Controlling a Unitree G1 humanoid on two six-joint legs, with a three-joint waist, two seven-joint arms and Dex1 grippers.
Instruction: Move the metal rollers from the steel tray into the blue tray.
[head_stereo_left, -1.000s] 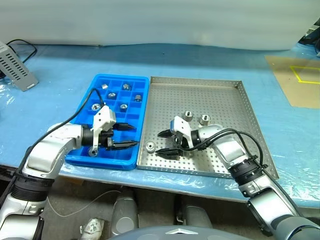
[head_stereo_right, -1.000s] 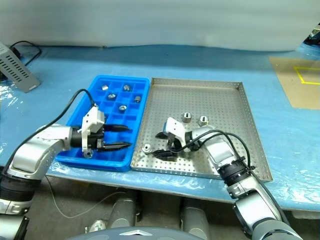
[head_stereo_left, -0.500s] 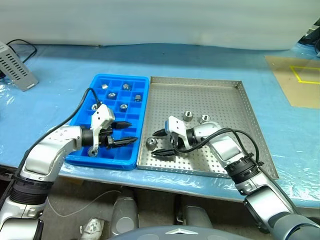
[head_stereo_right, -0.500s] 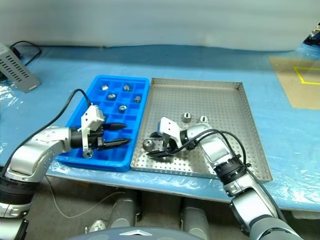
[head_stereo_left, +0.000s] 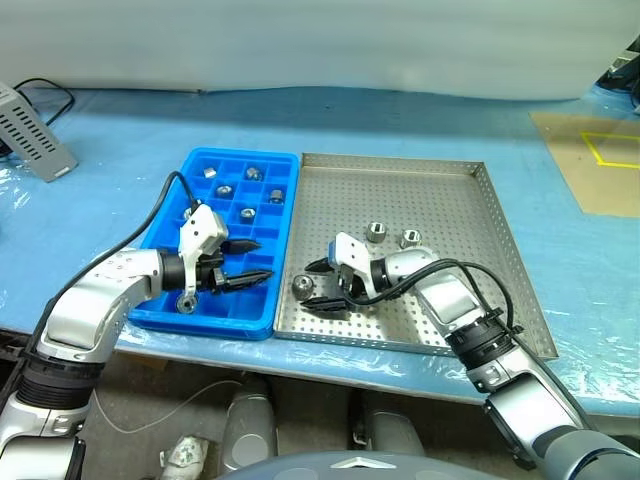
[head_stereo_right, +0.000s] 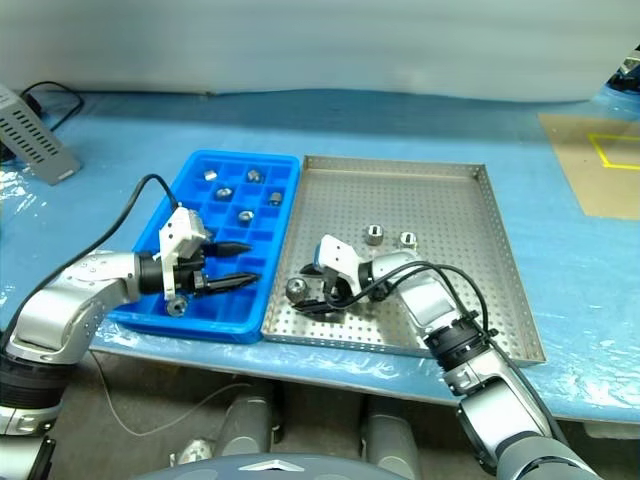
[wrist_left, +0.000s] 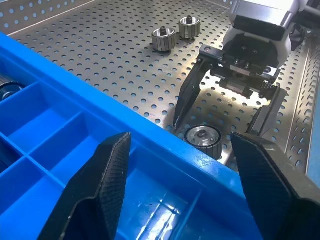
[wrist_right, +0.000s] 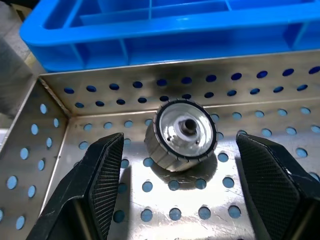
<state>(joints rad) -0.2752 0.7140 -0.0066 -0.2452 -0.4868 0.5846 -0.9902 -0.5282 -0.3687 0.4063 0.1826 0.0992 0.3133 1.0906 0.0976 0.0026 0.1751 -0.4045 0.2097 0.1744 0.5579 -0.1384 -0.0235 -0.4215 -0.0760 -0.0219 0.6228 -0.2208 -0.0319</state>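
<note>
Straddling one metal roller (wrist_right: 182, 134) in the steel tray's (head_stereo_left: 455, 190) near corner, the right gripper (head_stereo_left: 318, 285) stands spread wide — nothing grasped yet. The left gripper (head_stereo_left: 250, 262) hovers empty, fingers parted, over the blue tray (head_stereo_left: 172, 313) — probably waiting.

Roller (wrist_right: 181, 134) hard by steel tray (wrist_right: 55, 95) wall, blue tray (wrist_right: 165, 40) beyond.
</note>
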